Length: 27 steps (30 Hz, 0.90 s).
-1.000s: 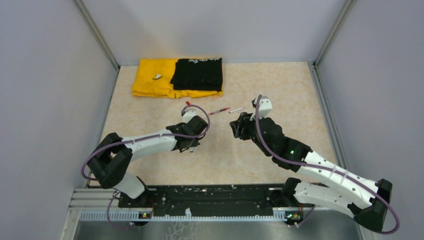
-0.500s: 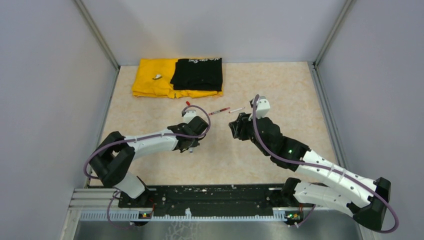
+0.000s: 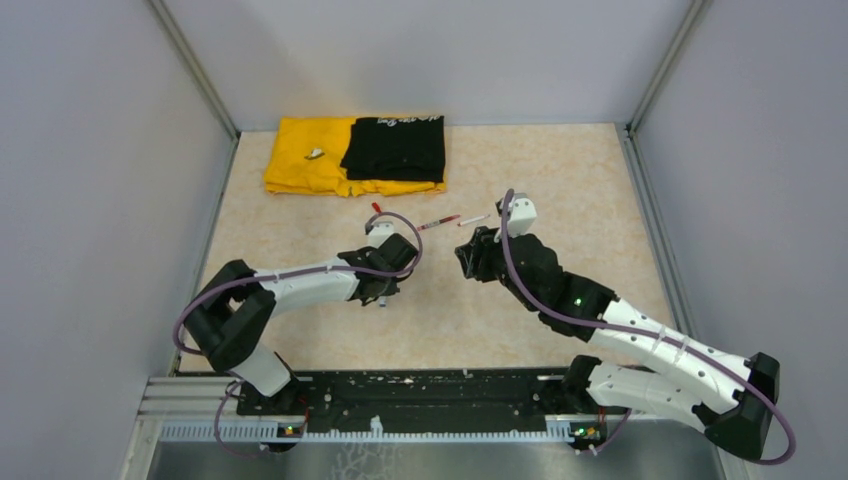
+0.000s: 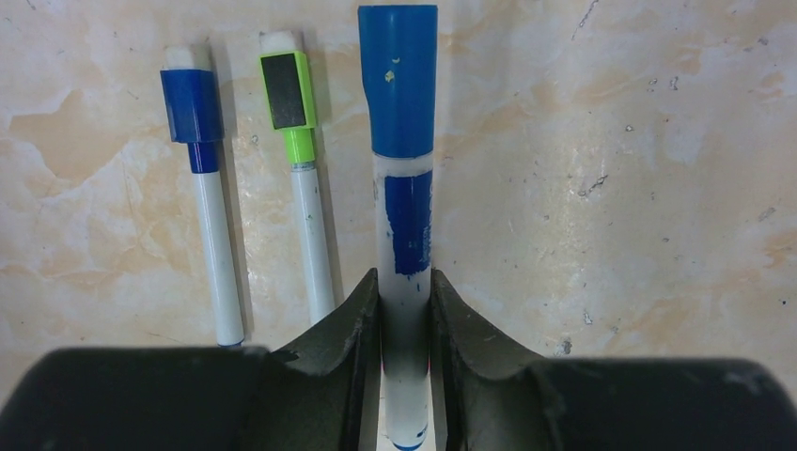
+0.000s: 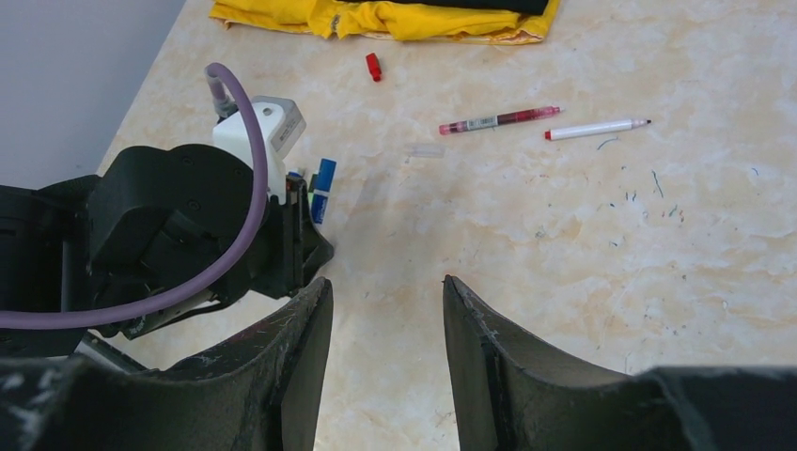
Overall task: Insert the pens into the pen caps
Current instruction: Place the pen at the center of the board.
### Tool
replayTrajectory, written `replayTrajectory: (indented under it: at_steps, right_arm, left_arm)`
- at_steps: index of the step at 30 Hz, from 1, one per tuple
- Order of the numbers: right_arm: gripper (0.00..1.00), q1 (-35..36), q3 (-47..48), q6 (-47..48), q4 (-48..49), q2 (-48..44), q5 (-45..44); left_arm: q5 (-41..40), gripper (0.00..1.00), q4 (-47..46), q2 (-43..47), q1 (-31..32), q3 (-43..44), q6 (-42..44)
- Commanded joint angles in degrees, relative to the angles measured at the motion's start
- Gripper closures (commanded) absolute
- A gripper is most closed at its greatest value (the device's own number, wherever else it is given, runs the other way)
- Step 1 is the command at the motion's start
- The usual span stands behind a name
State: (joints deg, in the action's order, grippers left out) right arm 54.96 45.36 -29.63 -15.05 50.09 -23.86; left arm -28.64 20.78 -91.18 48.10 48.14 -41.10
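Note:
In the left wrist view my left gripper (image 4: 405, 287) is shut on a white pen with a blue label, which wears a blue cap (image 4: 398, 89) and sits just over the table. Two capped pens lie left of it, one with a blue cap (image 4: 192, 103) and one with a green cap (image 4: 288, 92). My right gripper (image 5: 385, 287) is open and empty above bare table. A maroon pen (image 5: 498, 119), a white pen with a red tip (image 5: 597, 129), a clear cap (image 5: 425, 149) and a red cap (image 5: 373, 66) lie beyond it. In the top view the left gripper (image 3: 390, 252) and right gripper (image 3: 467, 260) face each other.
A folded yellow cloth (image 3: 300, 165) and a black cloth (image 3: 395, 145) lie at the back of the table, with a small pale object (image 3: 314, 154) on the yellow one. Grey walls stand on three sides. The left arm's wrist (image 5: 179, 235) is close to the right gripper's left.
The right arm has drifted slightly left toward the left gripper. The left arm has edged slightly and still grips the pen.

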Motion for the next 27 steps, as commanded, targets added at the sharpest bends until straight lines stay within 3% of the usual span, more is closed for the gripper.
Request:
replayTrajectory:
  at_steps: [1,15,22,27]
  right_arm:
    - [0.54,-0.03,0.43,-0.04,1.63,-0.50,0.82]
    - [0.53,-0.03,1.20,0.65,1.02,-0.01,1.27]
    - [0.52,-0.41,4.29,1.33,-3.18,3.06,1.26]
    - [0.50,-2.62,8.90,2.64,-8.90,6.33,3.96]
  left_arm:
    - [0.32,0.71,-0.83,-1.03,-0.28,-0.10,-0.30]
    - [-0.19,0.64,0.74,0.61,-0.25,1.66,0.20]
    - [-1.39,0.58,1.49,5.55,-0.26,5.58,5.05]
    - [1.32,0.51,-4.97,12.83,-0.34,4.09,12.04]
